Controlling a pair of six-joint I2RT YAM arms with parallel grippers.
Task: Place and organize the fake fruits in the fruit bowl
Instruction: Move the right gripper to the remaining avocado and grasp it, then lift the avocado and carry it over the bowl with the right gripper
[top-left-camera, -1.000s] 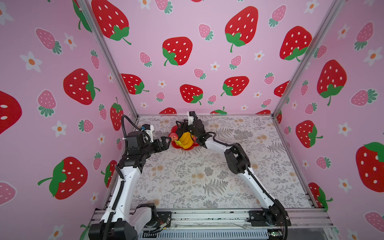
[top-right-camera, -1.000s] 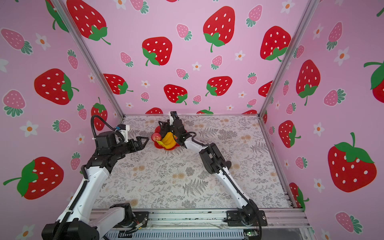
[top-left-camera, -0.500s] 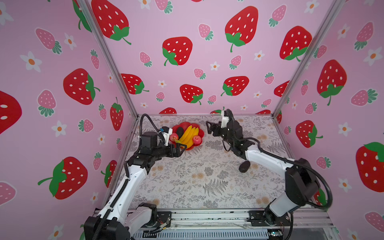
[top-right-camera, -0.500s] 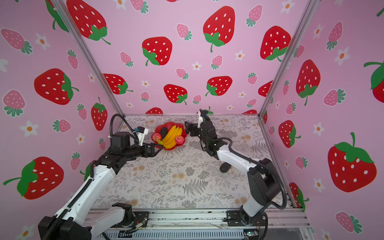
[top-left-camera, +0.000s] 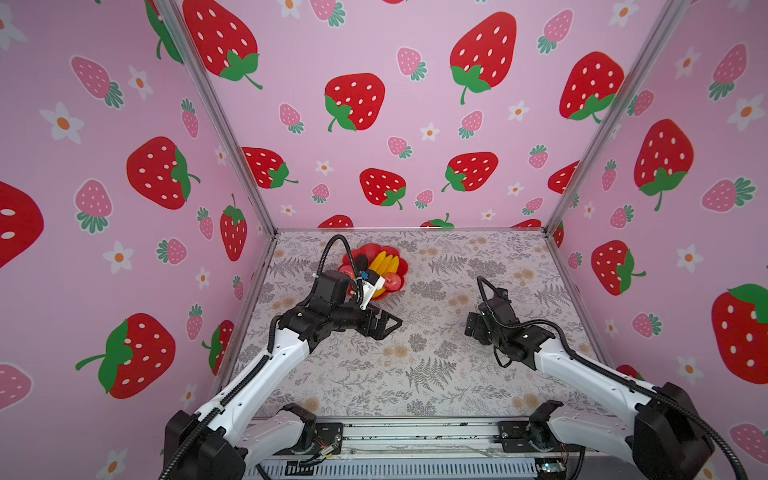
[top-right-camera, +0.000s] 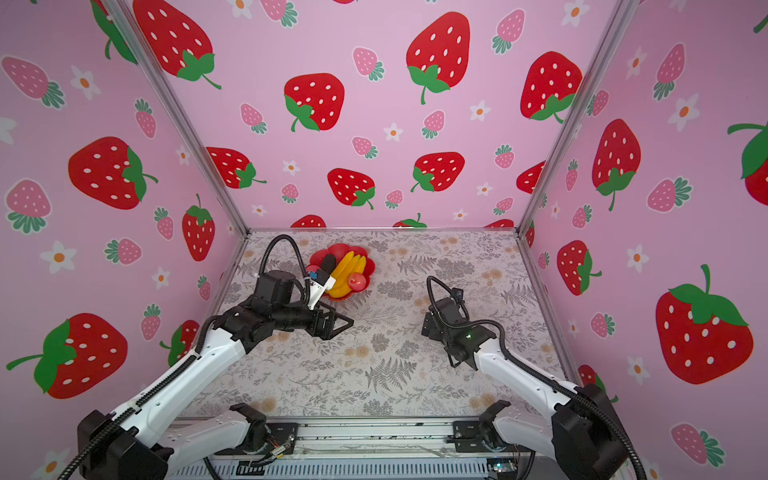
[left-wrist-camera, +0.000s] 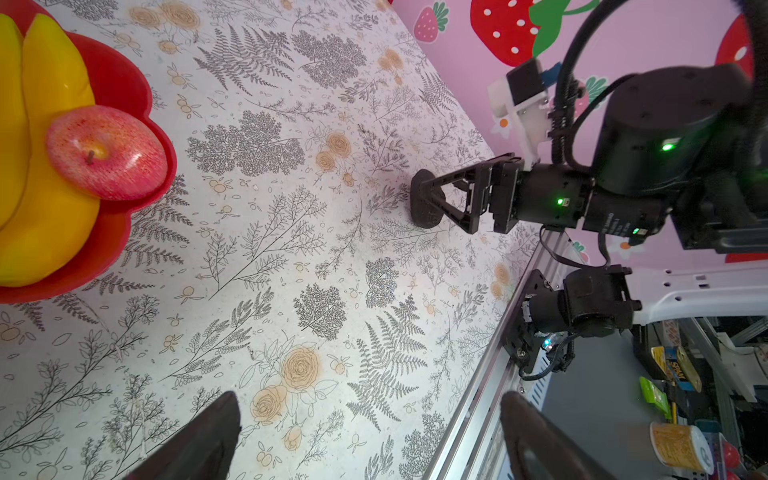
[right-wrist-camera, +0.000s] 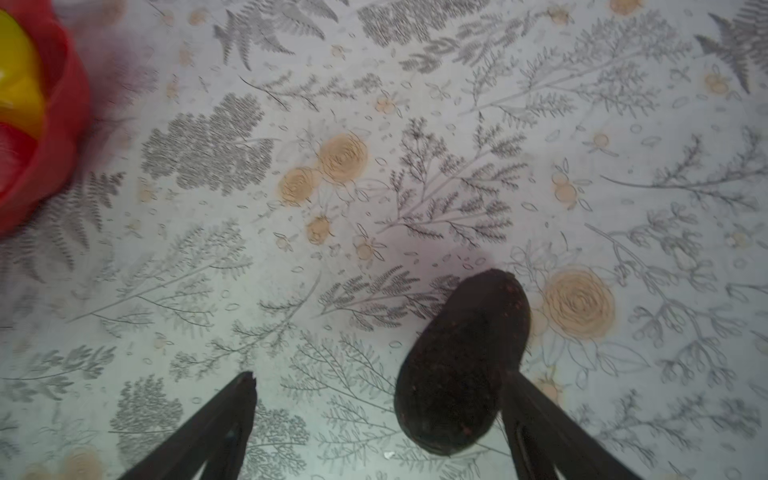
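Note:
The red fruit bowl (top-left-camera: 401, 272) (top-right-camera: 370, 266) sits at the back left of the mat. It holds the yellow banana bunch (top-left-camera: 385, 264) (left-wrist-camera: 45, 208), a red-pink apple (top-left-camera: 392, 282) (left-wrist-camera: 106, 151) and a dark oval fruit (top-left-camera: 360, 262). My left wrist camera covers the bowl's near-left part. My left gripper (top-left-camera: 388, 328) (left-wrist-camera: 369, 399) hovers open and empty just in front of the bowl. My right gripper (top-left-camera: 471, 328) (right-wrist-camera: 379, 376) stands open and low over a second dark oval fruit (right-wrist-camera: 461, 361) (left-wrist-camera: 424, 203) that lies on the mat close beside one finger. Both top views hide this fruit.
Pink strawberry-print walls (top-left-camera: 415, 124) close the back and both sides. An aluminium rail (top-left-camera: 415, 432) with both arm bases runs along the front edge. The floral mat (top-left-camera: 415, 374) covers the floor between the two arms.
My right gripper left the bowl, swung to the right and came down open over the dark fruit on the mat. My left gripper moved from beside the bowl to in front of it.

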